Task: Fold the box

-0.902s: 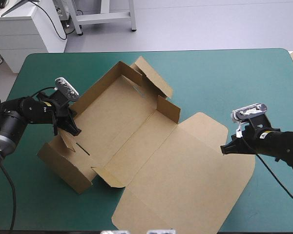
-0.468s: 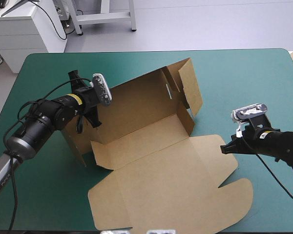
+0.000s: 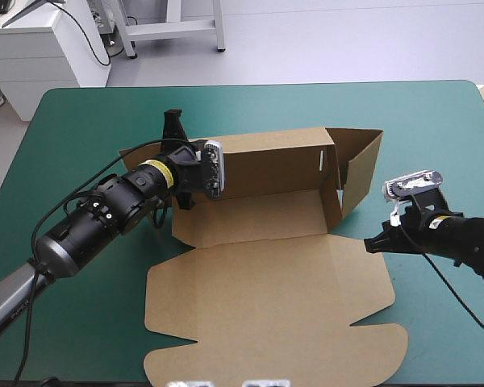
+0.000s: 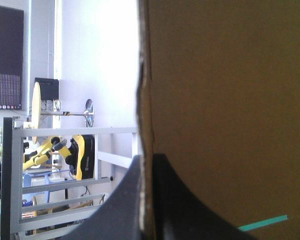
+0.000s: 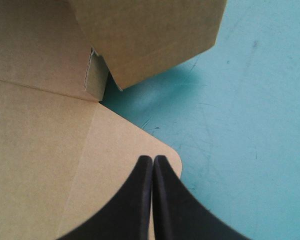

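Teal-green table [image 3: 81, 121], seen from the robot's side. Nearest: box [image 3: 266, 290], brown, its lid panel lying flat toward the near edge. Right tool [image 5: 152, 161] sits over the lid's right corner, black fingers pressed together, nothing between them. Farther back, the long wall stands upright, an end flap raised at its right end. Left tool [image 4: 146, 165] is clamped on that wall's left part, board edge between its fingers.

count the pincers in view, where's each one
2. The left pincer is shut on an edge of the brown box's upright wall. The right pincer is shut on nothing, over a rounded corner of the flat lid. None seem hidden.
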